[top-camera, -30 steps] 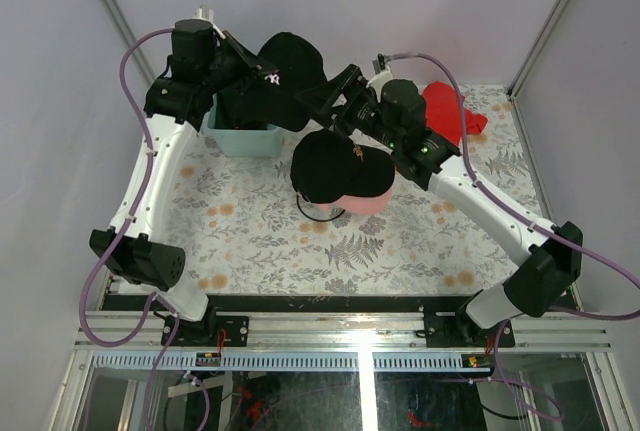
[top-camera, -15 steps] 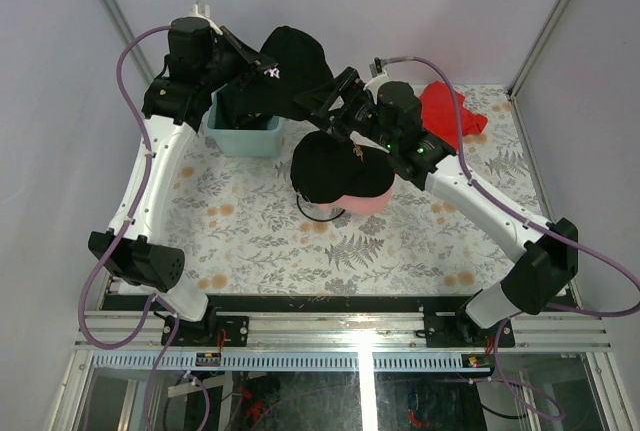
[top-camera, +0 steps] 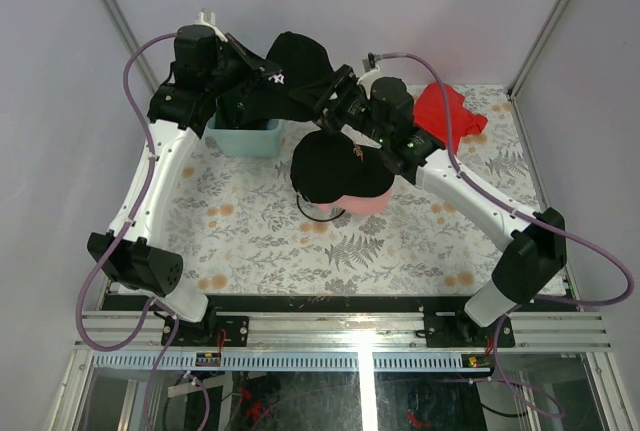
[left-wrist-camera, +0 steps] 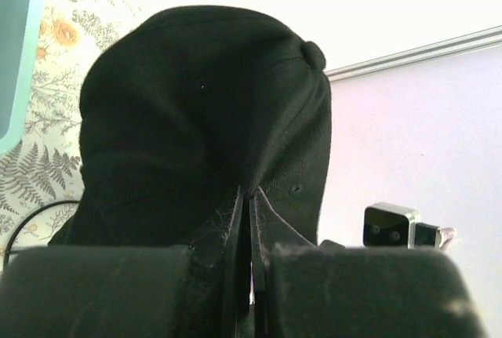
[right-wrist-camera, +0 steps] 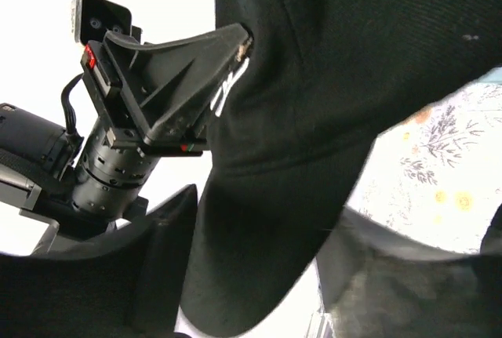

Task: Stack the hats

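A black cap hangs in the air over the far side of the desk, above the back edge of a mint-green tub. The left end effector has it pinched tight, fingers pressed together on a fold of the fabric near the white logo. The right end effector comes in from the other side. Its fingers stand wide apart with the cap's curved brim hanging between them, and on one side there's a clear gap between brim and finger.

Just in front of that, down on the flowered cloth, a second black cap sits on top of a pink cap, whose edge peeks out at the near right. A red cloth lies crumpled near the far right corner, behind the right arm.
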Tool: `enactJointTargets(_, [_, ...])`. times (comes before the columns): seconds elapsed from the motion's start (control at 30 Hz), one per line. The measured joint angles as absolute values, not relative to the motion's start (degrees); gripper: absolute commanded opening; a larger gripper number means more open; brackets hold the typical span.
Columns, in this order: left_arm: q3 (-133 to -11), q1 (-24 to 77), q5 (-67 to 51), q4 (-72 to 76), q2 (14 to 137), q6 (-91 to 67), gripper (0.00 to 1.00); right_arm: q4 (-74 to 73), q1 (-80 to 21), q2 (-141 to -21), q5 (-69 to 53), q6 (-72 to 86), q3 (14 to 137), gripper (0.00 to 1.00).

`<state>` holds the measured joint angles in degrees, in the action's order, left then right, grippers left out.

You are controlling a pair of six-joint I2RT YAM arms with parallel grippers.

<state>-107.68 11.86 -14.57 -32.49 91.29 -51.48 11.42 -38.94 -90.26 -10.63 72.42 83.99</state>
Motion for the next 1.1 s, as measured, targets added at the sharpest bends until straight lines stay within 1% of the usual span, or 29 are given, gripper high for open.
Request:
enactJointTargets(0.03, [-106.61, 11.97, -14.57, -32.05, 90.91, -51.64, 0.0, 11.7, -38.94, -90.89, -10.85, 72.71, 84.33, 0.29])
enactJointTargets(0.07, [-105.75, 12.05, -14.52, -31.88, 90.56, -51.7, 0.0, 12.38, -38.94, -91.68, -11.27, 73.67, 84.6, 0.12])
enactJointTargets(0.1, [-105.1, 12.08, -14.5, -31.79, 90.3, -51.66, 0.0, 12.97, -38.94, -92.09, -11.57, 74.0, 84.66, 0.0])
enactJointTargets(0.13, [-104.53, 12.08, -14.48, -31.81, 90.13, -51.57, 0.07, 13.72, -38.96, -92.33, -12.1, 75.29, 84.66, 0.0])
enactJointTargets(0.2, [-104.01, 12.05, -14.63, -32.12, 90.15, -51.31, 0.27, 14.87, -39.0, -92.05, -12.64, 75.57, 84.77, 0.0])
enactJointTargets(0.27, [-104.07, 11.97, -15.16, -31.92, 90.02, -50.85, 0.42, 14.79, -38.7, -91.35, -12.99, 75.66, 84.47, 0.0])
enactJointTargets(0.33, [-104.22, 11.31, -16.45, -31.64, 89.49, -50.46, 0.52, 14.98, -37.85, -90.06, -13.45, 76.42, 83.18, 0.0])
enactJointTargets(0.4, [-104.25, 10.0, -18.2, -31.44, 88.79, -50.15, 0.59, 15.49, -35.86, -88.09, -14.87, 78.22, 81.12, 0.0])
enactJointTargets(0.47, [-103.63, 8.49, -19.7, -30.65, 87.81, -49.95, 0.62, 16.75, -32.56, -86.21, -16.73, 80.84, 79.31, 0.0])
enactJointTargets(0.57, [-98.1, 6.76, -22.48, -26.39, 84.33, -50.0, 0.66, 19.66, -27.16, -84.2, -19.11, 85.3, 77.69, 0.0])
enactJointTargets(0.67, [-87.9, 6.5, -26.24, -19.05, 79.46, -52.77, 0.7, 25.08, -23.7, -82.78, -20.27, 91.22, 75.53, 0.0])
enactJointTargets(0.83, [-71.09, 7.53, -32.21, -0.54, 74.87, -65.1, 0.76, 38.92, -23.62, -83.07, -22.17, 103.13, 70.35, 0.0])
enactJointTargets(0.93, [-64.45, 8.08, -33.21, 10.2, 74.76, -74.3, 0.79, 44.66, -23.64, -84.64, -22.83, 108.92, 69.41, 0.0])
enactJointTargets(1.1, [-61.89, 8.25, -32.6, 22.46, 74.67, -84.79, 0.82, 48.58, -23.64, -85.01, -23.62, 112.62, 69.34, 0.0])
